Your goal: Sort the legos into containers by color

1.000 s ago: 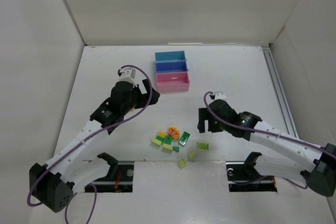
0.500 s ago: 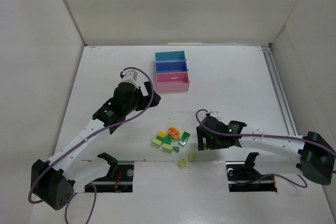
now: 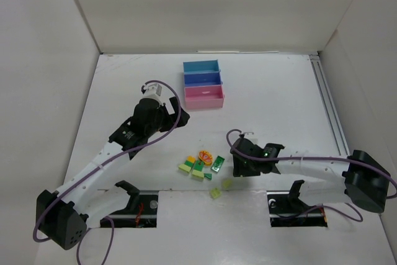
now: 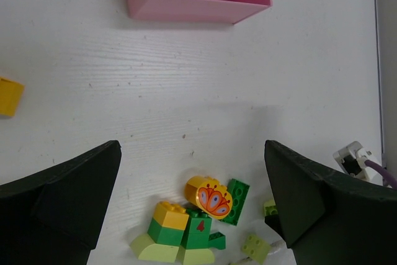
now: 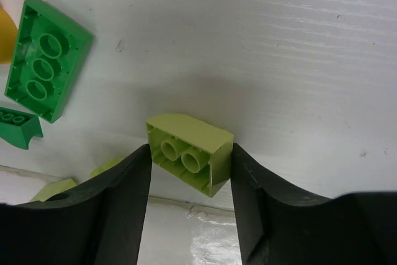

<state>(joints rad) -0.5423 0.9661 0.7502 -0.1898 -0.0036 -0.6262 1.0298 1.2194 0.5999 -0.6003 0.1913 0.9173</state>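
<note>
My right gripper [image 5: 190,161] is down at the table, its two fingers pressed against both sides of a light green brick [image 5: 192,136] that lies with its hollow underside showing. In the top view that gripper [image 3: 239,169] covers the brick. A pile of legos [image 3: 198,164] lies just left of it: an orange butterfly disc [image 4: 213,198], a dark green plate [image 5: 44,57], and yellow and green bricks. My left gripper [image 4: 192,153] hangs open behind the pile, holding nothing. The teal [image 3: 201,66], blue [image 3: 202,78] and pink [image 3: 204,97] containers stand in a row at the back.
Two loose light green bricks [image 3: 227,184] [image 3: 215,193] lie near the table's front edge by the right gripper. A single yellow brick [image 4: 9,96] sits apart at the left of the left wrist view. White walls enclose the table on three sides.
My right arm has dropped down and shifted left onto the light green brick, and its jaws have closed in on it. The left arm has barely moved.
</note>
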